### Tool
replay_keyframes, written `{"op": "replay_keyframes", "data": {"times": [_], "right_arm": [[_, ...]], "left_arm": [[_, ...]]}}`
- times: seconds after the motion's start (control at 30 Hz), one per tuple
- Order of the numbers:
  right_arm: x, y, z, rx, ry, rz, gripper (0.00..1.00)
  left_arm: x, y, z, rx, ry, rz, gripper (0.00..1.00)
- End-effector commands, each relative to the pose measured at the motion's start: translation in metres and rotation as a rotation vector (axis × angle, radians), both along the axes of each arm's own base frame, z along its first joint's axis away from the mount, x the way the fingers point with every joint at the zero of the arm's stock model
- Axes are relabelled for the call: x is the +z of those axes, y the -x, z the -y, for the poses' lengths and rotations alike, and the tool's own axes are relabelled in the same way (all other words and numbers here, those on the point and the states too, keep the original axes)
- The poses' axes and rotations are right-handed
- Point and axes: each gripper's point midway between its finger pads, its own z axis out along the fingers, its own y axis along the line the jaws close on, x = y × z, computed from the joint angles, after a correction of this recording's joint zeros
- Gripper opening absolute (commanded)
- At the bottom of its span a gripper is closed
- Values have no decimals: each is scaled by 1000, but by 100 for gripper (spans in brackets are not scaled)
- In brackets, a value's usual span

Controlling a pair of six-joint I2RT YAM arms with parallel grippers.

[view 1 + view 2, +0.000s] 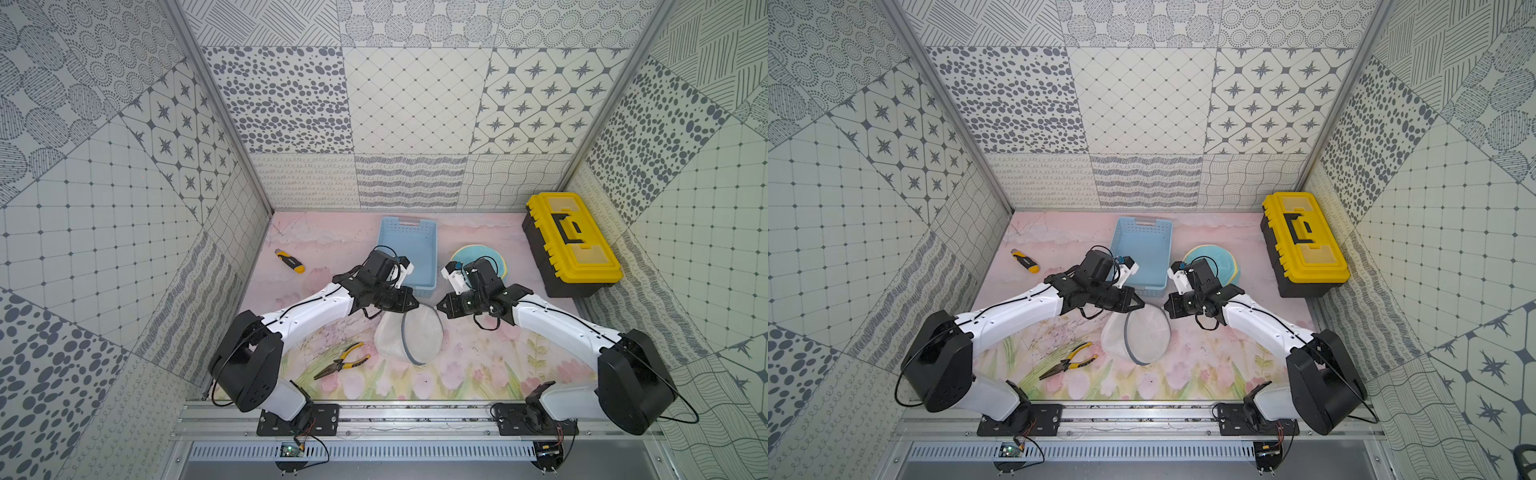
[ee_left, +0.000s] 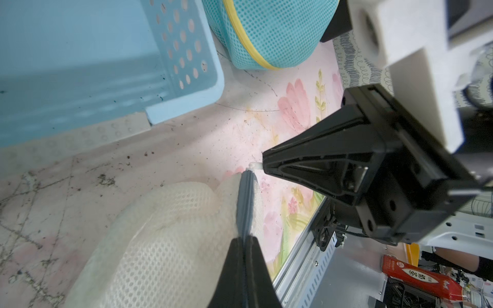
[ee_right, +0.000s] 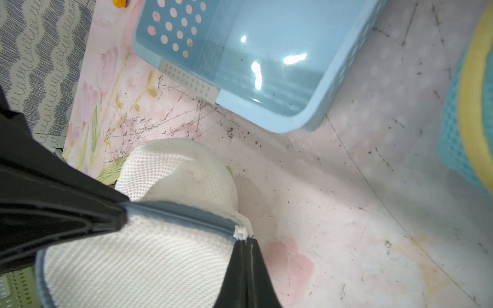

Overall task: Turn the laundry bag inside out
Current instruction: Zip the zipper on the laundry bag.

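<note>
Nearest the lens in the left wrist view, the left gripper [image 2: 244, 240] is pinched closed on the grey zipper trim [image 2: 245, 202] of the white mesh laundry bag [image 2: 165, 240]; the right gripper [image 2: 262, 160] comes in from the opposite side, closed on the small white zipper pull [image 2: 252, 166]. The right wrist view confirms that second grip: its jaws meet at the pull [image 3: 240, 233] where the grey trim ends. The bag sits on the floral table mat [image 1: 457, 374] at the middle of the workspace, between the 2 arms, just in front of the blue basket [image 1: 409, 249], with the pliers [image 1: 340, 361] beside it toward the left arm. Judging by its look, the bag is light, soft mesh that will sag and fold freely, while the trim around the opening seems stiffer and gives the best hold; a pinch on bare mesh would likely slip or stretch. In both top views the bag reads as a domed pouch [image 1: 1142, 336] with its grey rim standing up, but the arms hide the fingertips there; only the wrist views show the grips. The top views alone show the whole of the yellow toolbox [image 1: 571, 245] and the utility knife [image 1: 289, 261]. A teal mesh bag [image 2: 266, 32] lies to the right of the basket.
</note>
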Motion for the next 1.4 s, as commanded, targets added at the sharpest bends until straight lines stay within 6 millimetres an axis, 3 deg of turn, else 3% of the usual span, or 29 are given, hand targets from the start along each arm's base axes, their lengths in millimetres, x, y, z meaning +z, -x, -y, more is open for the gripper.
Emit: {"op": "replay_keyframes", "data": {"times": [0.0,0.3,0.43,0.53,0.57,0.67,0.77,0.9,1.0,1.07,1.2,1.37], "right_arm": [[-7,3,13,-46,20,3,0],[-28,23,20,-68,7,-59,0],[-19,10,17,-64,9,-23,0],[-7,-6,10,-49,4,13,0],[0,-11,6,-40,-5,29,0],[11,-19,-5,1,-30,47,0],[15,-21,-14,51,-47,48,0],[16,-21,-21,89,-63,42,0],[19,-20,-26,108,-76,46,0],[22,-19,-30,125,-78,44,0],[23,-17,-31,135,-73,42,0],[27,-19,-32,133,-74,53,0]], "left_arm": [[18,-15,-6,82,60,46,0],[21,-28,-19,218,120,78,0],[19,-20,-17,194,122,35,0],[13,4,-17,140,84,-54,0],[10,15,-18,120,64,-90,4],[1,52,-27,65,27,-220,30],[-6,67,-46,69,-72,-277,37],[25,26,-60,178,-29,-62,50],[52,-7,-38,157,84,70,51],[55,-31,-23,133,103,123,49],[49,-53,-4,83,95,142,50],[15,-38,21,-53,12,50,50]]}}
